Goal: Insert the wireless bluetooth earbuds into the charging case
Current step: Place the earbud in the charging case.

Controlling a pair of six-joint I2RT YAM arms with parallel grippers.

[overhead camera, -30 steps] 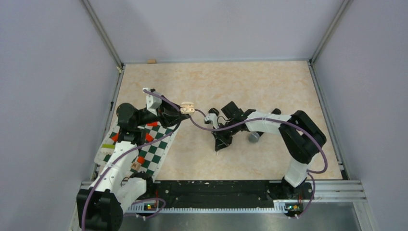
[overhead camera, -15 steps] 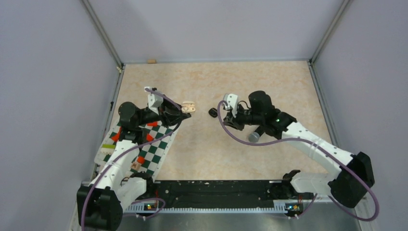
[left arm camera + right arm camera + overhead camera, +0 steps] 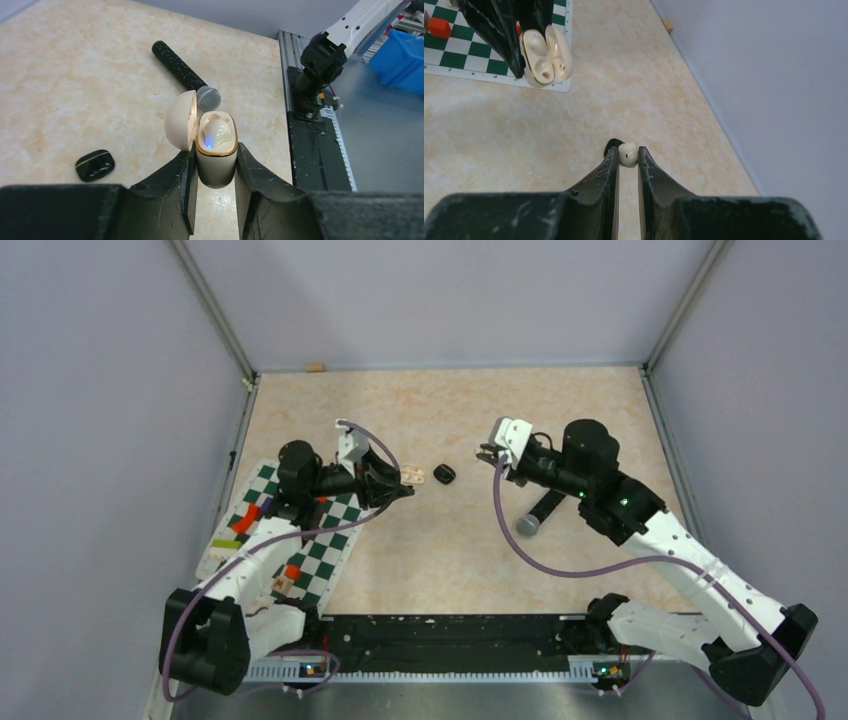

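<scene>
Left wrist view: your left gripper [image 3: 214,150] is clenched on the cream charging case [image 3: 216,167], lid open, one white earbud [image 3: 216,134] seated, the open side presumably presented to the other arm. At 3 o'clock in the top view, your right gripper [image 3: 626,155] pinches the second white earbud [image 3: 628,154], jaws nearly closed, likely ready for insertion

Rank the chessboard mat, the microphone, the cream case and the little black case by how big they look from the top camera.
Largest: chessboard mat.
Then the microphone.
Cream case and black case look about alike; the cream one is held up, so no ranking.
</scene>
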